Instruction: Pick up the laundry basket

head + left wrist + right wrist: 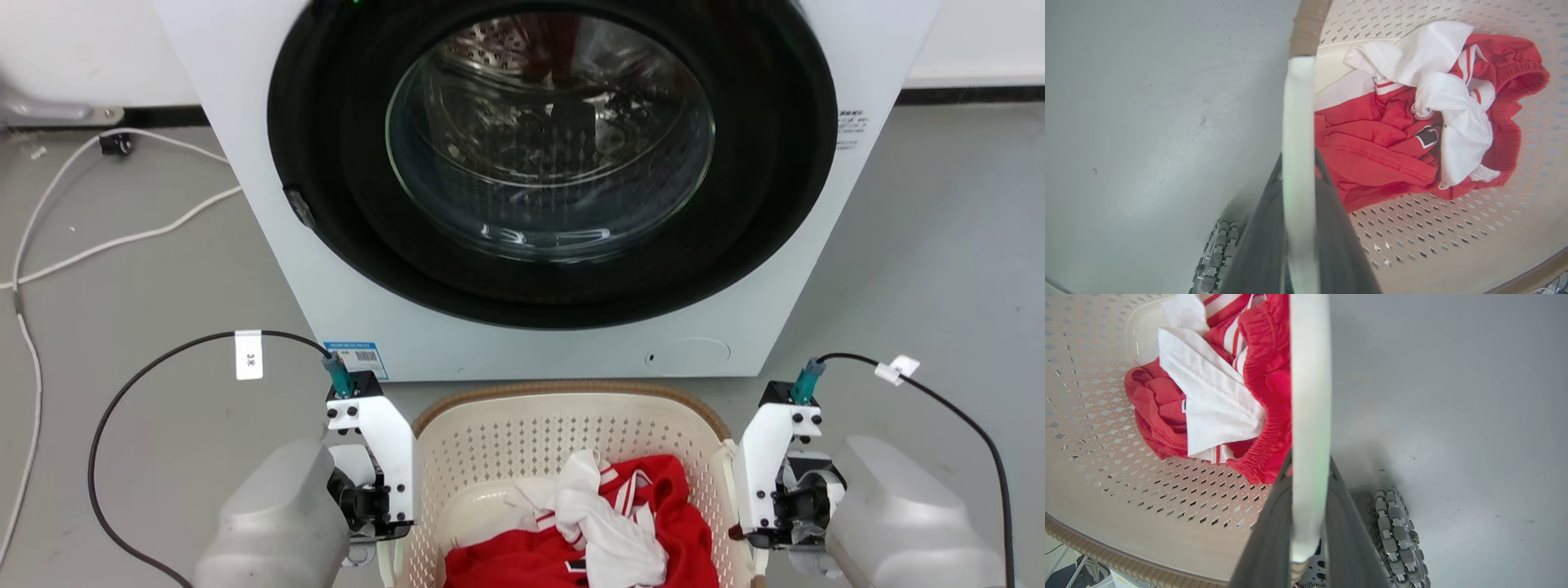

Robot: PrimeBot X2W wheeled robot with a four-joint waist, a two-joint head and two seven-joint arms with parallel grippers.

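Washing machine (326,269) stood on the grey floor (939,245). Laundry basket (522,441) was positioned just in front of it, between the two arms, and contained red and white clothes (620,523). Left gripper (1298,163) was clamped on the basket's white left handle (1298,102). Right gripper (1310,465) likewise pinched the right handle (1309,375), with one dark finger on either side.
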